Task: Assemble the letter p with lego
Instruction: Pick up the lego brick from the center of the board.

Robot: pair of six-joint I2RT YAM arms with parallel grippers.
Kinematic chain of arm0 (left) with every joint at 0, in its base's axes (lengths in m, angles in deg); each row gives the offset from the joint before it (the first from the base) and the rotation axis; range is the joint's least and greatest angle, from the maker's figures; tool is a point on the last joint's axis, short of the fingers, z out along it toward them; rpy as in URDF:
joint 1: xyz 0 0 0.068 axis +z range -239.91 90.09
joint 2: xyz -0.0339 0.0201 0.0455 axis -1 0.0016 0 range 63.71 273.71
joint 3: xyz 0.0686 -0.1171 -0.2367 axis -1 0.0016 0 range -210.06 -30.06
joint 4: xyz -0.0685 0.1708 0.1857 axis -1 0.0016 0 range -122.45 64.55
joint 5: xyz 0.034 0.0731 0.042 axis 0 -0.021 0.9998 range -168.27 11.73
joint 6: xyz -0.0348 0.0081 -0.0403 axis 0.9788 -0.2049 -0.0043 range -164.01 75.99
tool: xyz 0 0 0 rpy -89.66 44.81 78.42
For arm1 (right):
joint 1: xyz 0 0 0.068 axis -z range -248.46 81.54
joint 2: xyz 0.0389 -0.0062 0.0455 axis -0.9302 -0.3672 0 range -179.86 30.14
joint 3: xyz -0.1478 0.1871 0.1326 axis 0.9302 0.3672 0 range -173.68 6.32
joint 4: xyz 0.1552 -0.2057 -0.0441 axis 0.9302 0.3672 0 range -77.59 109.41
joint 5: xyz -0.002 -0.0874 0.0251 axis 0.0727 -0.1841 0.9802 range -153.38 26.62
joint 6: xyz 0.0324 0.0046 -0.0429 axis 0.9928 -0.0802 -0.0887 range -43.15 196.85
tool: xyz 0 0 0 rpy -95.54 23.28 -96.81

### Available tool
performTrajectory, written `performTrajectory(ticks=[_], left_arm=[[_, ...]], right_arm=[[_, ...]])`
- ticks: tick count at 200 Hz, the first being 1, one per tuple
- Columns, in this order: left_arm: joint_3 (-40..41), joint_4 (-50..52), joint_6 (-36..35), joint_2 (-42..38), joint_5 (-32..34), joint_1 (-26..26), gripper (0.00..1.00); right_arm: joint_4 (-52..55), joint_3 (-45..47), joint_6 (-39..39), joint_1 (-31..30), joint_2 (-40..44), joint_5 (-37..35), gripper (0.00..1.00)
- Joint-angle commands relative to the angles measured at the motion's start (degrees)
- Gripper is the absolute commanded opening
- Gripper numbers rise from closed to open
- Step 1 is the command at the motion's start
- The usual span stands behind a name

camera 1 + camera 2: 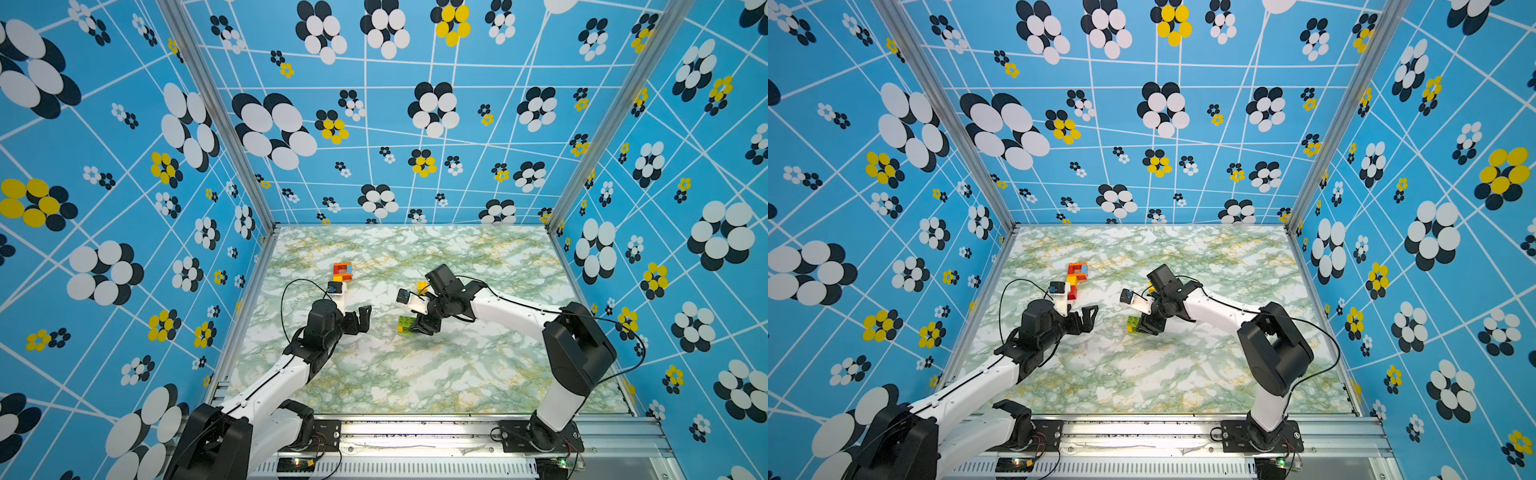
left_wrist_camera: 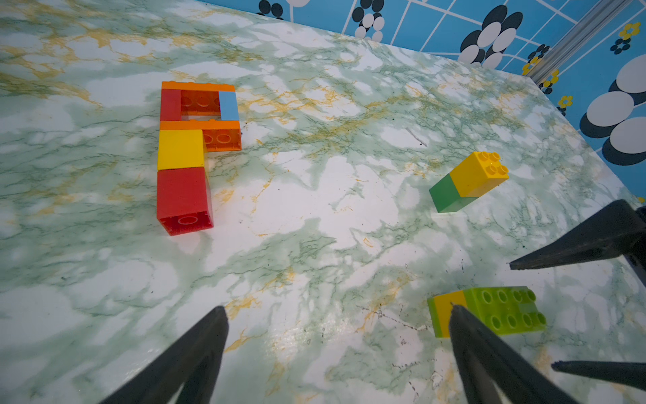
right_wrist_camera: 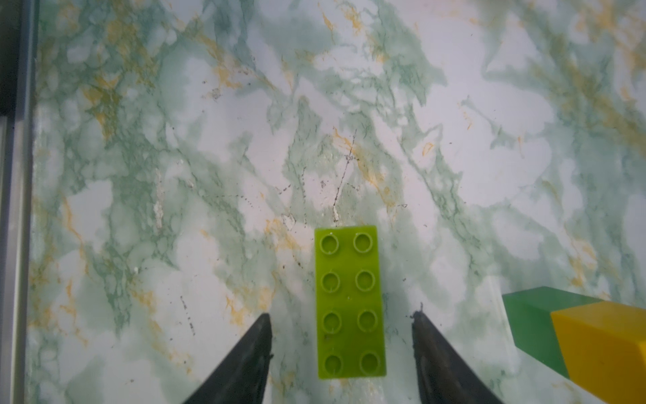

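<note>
Straddling the lime brick (image 3: pixel 350 302) untouched, the right claw (image 3: pixel 342 327) gapes; the left claw (image 2: pixel 339 311) stands wide.

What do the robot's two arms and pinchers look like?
Both arms have smooth white tubes joined by chunky black joints, with thin black cables looping alongside. The left gripper and right gripper each end in two pointed black fingers. A small white-mounted camera block sits on each wrist.

Both arms reach in from the near rail, forearms angled toward the middle. Left hand (image 1: pixel 360 318), seen in both top views, is raised with its jaws spread wide and nothing between them. Right hand (image 3: pixel 341 320) points steeply downward, fingers (image 3: pixel 251 353) parted, gripping nothing.
</note>
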Motion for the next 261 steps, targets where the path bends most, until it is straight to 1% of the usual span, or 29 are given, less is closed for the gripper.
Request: performTrajectory(ticks=[1, 24, 75, 100, 131, 154, 173, 197, 219, 240, 243, 261], left_arm=[[-1.6, -0.7, -0.6, -0.2, 0.8, 0.3, 1.0], [-1.6, -0.7, -0.7, -0.2, 0.9, 0.3, 1.0], [-1.6, -0.9, -0.8, 0.5, 1.2, 0.3, 1.0], [-1.7, -1.1, -0.9, 1.1, 1.2, 0.3, 1.0], [-1.9, -1.5, -1.0, 2.2, 0.7, 0.3, 1.0], [-3.4, -1.2, -1.1, 4.9, -2.5, 0.3, 1.0], [-6.1, 0.9, -1.1, 8.2, -4.9, 0.3, 1.0], [-9.1, 2.6, -0.3, 11.2, -8.4, 0.0, 1.0], [-11.4, 4.5, 0.4, 12.7, -8.1, -0.7, 1.0], [-13.8, 5.6, 1.4, 15.2, -9.0, -1.4, 1.0], [-14.3, 5.8, 1.4, 15.5, -9.2, -1.6, 1.0], [-17.2, 7.1, 1.5, 17.9, -9.4, -3.1, 1.0]], right_arm=[[5.9, -2.5, -2.7, 0.2, -2.2, 0.9, 0.61], [7.0, -3.7, -3.4, 0.2, -3.8, -0.3, 0.57], [7.7, -5.1, -4.6, 0.3, -5.8, -0.7, 0.33], [7.8, -5.0, -5.6, 0.2, -5.4, -0.3, 0.28], [11.6, -6.1, -8.3, 1.1, -3.0, 2.3, 0.27], [18.0, -9.1, -11.3, 4.6, 0.1, 7.0, 0.24], [23.5, -13.3, -14.2, 7.2, 1.1, 8.6, 0.24], [28.4, -18.3, -17.2, 9.9, 0.3, 7.8, 0.24], [30.6, -21.5, -19.7, 12.3, -1.1, 8.5, 0.25], [33.0, -23.4, -24.9, 14.2, -3.1, 10.0, 0.25], [33.2, -25.3, -25.3, 14.4, -3.3, 10.1, 0.25], [35.5, -28.9, -27.9, 15.6, -5.8, 10.6, 0.25]])
